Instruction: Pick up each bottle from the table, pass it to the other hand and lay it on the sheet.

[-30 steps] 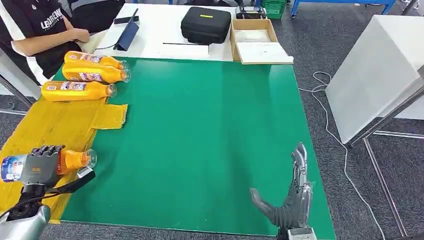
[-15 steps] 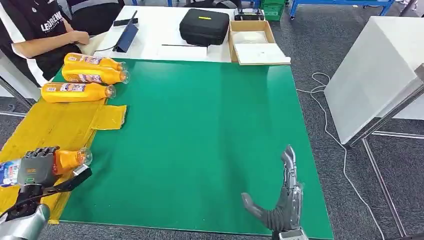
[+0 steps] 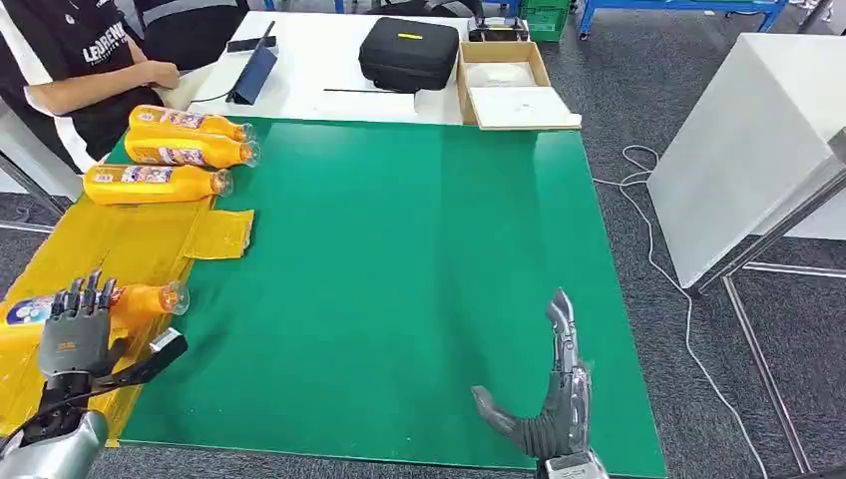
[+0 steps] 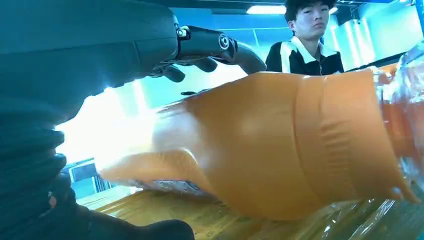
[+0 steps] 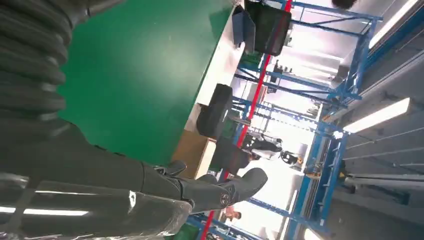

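Fingers of the left hand point(image 3: 75, 334) are now lifted and spread off the orange plastic bottle point(image 3: 135, 299), laid on the yellow sheet point(image 3: 110, 244); it could get rolled toward the sheet's edge by a brush.

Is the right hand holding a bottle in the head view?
No, the right hand is open over the green mat with nothing in it.
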`<state>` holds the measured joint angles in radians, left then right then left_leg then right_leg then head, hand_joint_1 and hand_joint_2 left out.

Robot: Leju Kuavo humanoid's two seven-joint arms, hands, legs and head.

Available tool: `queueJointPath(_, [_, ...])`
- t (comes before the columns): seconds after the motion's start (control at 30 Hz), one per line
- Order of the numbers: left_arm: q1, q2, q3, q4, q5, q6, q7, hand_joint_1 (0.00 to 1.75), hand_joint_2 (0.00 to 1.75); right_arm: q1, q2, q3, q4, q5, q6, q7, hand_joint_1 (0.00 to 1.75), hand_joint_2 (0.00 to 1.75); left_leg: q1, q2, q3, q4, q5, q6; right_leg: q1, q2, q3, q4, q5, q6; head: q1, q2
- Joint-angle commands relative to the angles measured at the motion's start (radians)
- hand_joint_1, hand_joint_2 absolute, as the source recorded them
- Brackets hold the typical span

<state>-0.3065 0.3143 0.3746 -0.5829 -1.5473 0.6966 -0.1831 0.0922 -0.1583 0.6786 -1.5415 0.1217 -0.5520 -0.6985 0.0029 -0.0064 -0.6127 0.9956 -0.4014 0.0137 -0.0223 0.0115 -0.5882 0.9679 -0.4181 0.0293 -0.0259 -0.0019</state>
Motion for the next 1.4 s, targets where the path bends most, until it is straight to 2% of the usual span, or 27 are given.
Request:
queueJointPath(0.03, [0.047, -0.057, 0.031, 0.01, -0.024, 0.002, -0.001, 0.0, 1.75, -0.034, 0.026, -0.031, 0.065, 0.009, 0.024, 0.0, 0.0, 1.75, -0.001, 0.002, 0.003, -0.002, 0.0, -0.001, 0.0, 0.001, 0.002, -0.001, 0.0, -0.001, 0.0, 0.0])
queueJointPath(0.27, [0.083, -0.11, 0.038, -0.241, -0.006, 0.002, -0.095, 0.0, 1.75, -0.024, 0.031, -0.037, 0.062, 0.006, 0.002, 0.0, 0.0, 1.75, -0.001, 0.0, 0.002, -0.001, 0.0, 0.0, 0.0, -0.002, 0.002, -0.001, 0.0, -0.001, 0.0, 0.0])
queueJointPath(0.33, [0.103, -0.176, 0.081, -0.39, 0.059, 0.002, -0.224, 0.0, 1.75, -0.02, 0.036, -0.042, 0.069, 0.004, -0.004, 0.0, 0.0, 1.75, 0.001, -0.002, 0.002, 0.0, -0.001, -0.001, 0.001, -0.004, 0.002, -0.001, -0.001, -0.002, 0.0, 0.0])
queueJointPath(0.5, [0.101, -0.189, 0.092, -0.4, 0.069, 0.002, -0.248, 0.0, 1.75, -0.02, 0.037, -0.043, 0.071, 0.004, -0.005, 0.0, 0.0, 1.75, 0.0, -0.001, -0.003, 0.0, 0.001, 0.001, 0.0, -0.002, -0.002, -0.001, 0.0, -0.001, 0.001, 0.0])
queueJointPath(0.73, [0.101, -0.189, 0.092, -0.4, 0.069, 0.002, -0.248, 0.0, 1.75, -0.02, 0.037, -0.043, 0.071, 0.004, -0.005, 0.0, 0.0, 1.75, 0.0, -0.002, 0.0, 0.0, -0.001, 0.0, 0.001, -0.004, 0.001, -0.001, -0.002, -0.003, 0.0, 0.0])
queueJointPath(0.8, [0.101, -0.189, 0.092, -0.4, 0.069, 0.002, -0.248, 0.0, 1.75, -0.02, 0.037, -0.043, 0.071, 0.004, -0.005, 0.0, 0.0, 1.75, 0.0, 0.0, -0.003, 0.0, 0.0, 0.001, 0.0, -0.001, -0.004, -0.001, 0.0, -0.001, 0.0, 0.0])
queueJointPath(0.83, [0.095, -0.253, 0.146, -0.455, 0.147, 0.002, -0.405, 0.0, 1.75, -0.022, 0.043, -0.055, 0.082, 0.003, -0.004, 0.0, 0.0, 1.75, 0.0, 0.0, -0.002, 0.0, 0.0, 0.0, 0.001, -0.002, -0.002, -0.001, 0.0, -0.002, 0.0, 0.0])
queueJointPath(0.87, [0.101, -0.301, 0.157, -0.522, 0.148, 0.002, -0.46, 0.0, 1.75, -0.027, 0.047, -0.061, 0.088, 0.004, 0.003, 0.0, 0.0, 1.75, 0.001, -0.001, -0.001, 0.0, -0.001, 0.0, 0.001, -0.003, -0.001, -0.001, -0.001, -0.002, 0.0, 0.0])
queueJointPath(0.9, [0.128, -0.37, 0.114, -0.64, 0.127, 0.002, -0.476, 0.0, 1.75, -0.031, 0.055, -0.076, 0.097, 0.008, 0.013, 0.0, 0.0, 1.75, 0.0, -0.002, -0.001, 0.001, -0.001, 0.0, 0.001, -0.004, 0.0, -0.001, -0.002, -0.002, 0.0, 0.0])
queueJointPath(0.93, [0.155, -0.396, 0.055, -0.715, 0.115, 0.002, -0.458, 0.0, 1.75, -0.031, 0.057, -0.084, 0.099, 0.009, 0.017, 0.0, 0.0, 1.75, 0.0, -0.004, -0.004, 0.001, 0.001, 0.001, 0.0, -0.005, -0.003, -0.001, -0.001, -0.001, 0.0, 0.0])
queueJointPath(0.97, [0.21, -0.413, -0.05, -0.838, 0.094, 0.002, -0.384, 0.0, 1.75, -0.027, 0.06, -0.091, 0.096, 0.013, 0.021, 0.0, 0.0, 1.75, 0.001, -0.005, -0.003, 0.002, 0.0, 0.001, 0.001, -0.008, -0.001, -0.001, -0.002, -0.001, 0.0, 0.0])
queueJointPath(1.0, [0.271, -0.396, -0.176, -0.966, 0.079, 0.002, -0.299, 0.0, 1.75, -0.024, 0.066, -0.101, 0.091, 0.02, 0.019, 0.0, 0.0, 1.75, 0.0, -0.005, -0.005, 0.001, 0.001, 0.002, 0.0, -0.006, -0.004, -0.001, -0.001, 0.0, 0.0, 0.0])
queueJointPath(1.03, [0.29, -0.386, -0.229, -1.001, 0.06, 0.002, -0.251, 0.0, 1.75, -0.023, 0.069, -0.105, 0.089, 0.02, 0.017, 0.0, 0.0, 1.75, 0.0, -0.005, -0.006, 0.003, 0.0, 0.002, 0.0, -0.006, -0.004, 0.0, -0.002, 0.0, 0.0, 0.0])
queueJointPath(1.07, [0.324, -0.323, -0.377, -1.073, 0.039, 0.002, -0.109, 0.0, 1.75, -0.021, 0.077, -0.114, 0.084, 0.021, 0.016, 0.0, 0.0, 1.75, 0.0, -0.005, -0.005, 0.004, -0.002, 0.002, 0.001, -0.007, -0.001, 0.0, -0.003, -0.001, 0.001, 0.0])
queueJointPath(1.1, [0.325, -0.285, -0.444, -1.112, 0.077, 0.002, -0.083, 0.0, 1.75, -0.021, 0.078, -0.117, 0.08, 0.018, 0.017, 0.0, 0.0, 1.75, 0.0, -0.005, -0.005, 0.004, -0.002, 0.002, 0.0, -0.007, -0.001, 0.0, -0.003, -0.001, 0.0, 0.0])
queueJointPath(1.2, [0.305, -0.225, -0.619, -1.078, 0.312, 0.002, -0.073, 0.0, 1.75, -0.012, 0.075, -0.114, 0.034, 0.012, -0.02, 0.0, 0.0, 1.75, -0.001, -0.003, -0.007, 0.004, -0.001, 0.002, -0.001, -0.005, -0.005, 0.001, -0.002, -0.001, 0.0, 0.0])
queueJointPath(1.23, [0.295, -0.203, -0.672, -1.082, 0.49, -0.048, -0.101, 0.0, 1.75, -0.004, 0.07, -0.11, 0.005, 0.011, -0.037, 0.0, 0.0, 1.75, -0.002, -0.002, -0.007, 0.002, 0.0, 0.002, -0.002, -0.004, -0.006, 0.0, 0.0, 0.0, 0.0, 0.0])
queueJointPath(1.27, [0.29, -0.202, -0.716, -1.105, 0.768, -0.141, -0.152, 0.0, 1.75, 0.007, 0.063, -0.111, -0.045, -0.006, -0.048, 0.0, 0.0, 1.75, -0.002, -0.007, -0.006, 0.003, -0.001, 0.002, -0.002, -0.009, -0.003, 0.001, -0.002, -0.002, 0.0, 0.0])
queueJointPath(1.3, [0.29, -0.202, -0.716, -1.105, 0.768, -0.141, -0.152, 0.0, 1.75, 0.007, 0.063, -0.111, -0.045, -0.006, -0.048, 0.0, 0.0, 1.75, -0.002, -0.007, -0.006, 0.003, -0.001, 0.003, -0.002, -0.008, -0.004, 0.0, -0.003, 0.0, 0.0, 0.0])
queueJointPath(1.4, [0.332, -0.251, -0.69, -1.108, 1.079, -0.344, -0.211, 0.0, 1.75, 0.007, 0.089, -0.214, -0.012, -0.125, 0.016, 0.012, 0.0, 1.75, -0.002, -0.003, -0.005, 0.002, -0.002, 0.003, -0.003, -0.004, -0.004, -0.001, -0.002, 0.002, 0.0, 0.0])
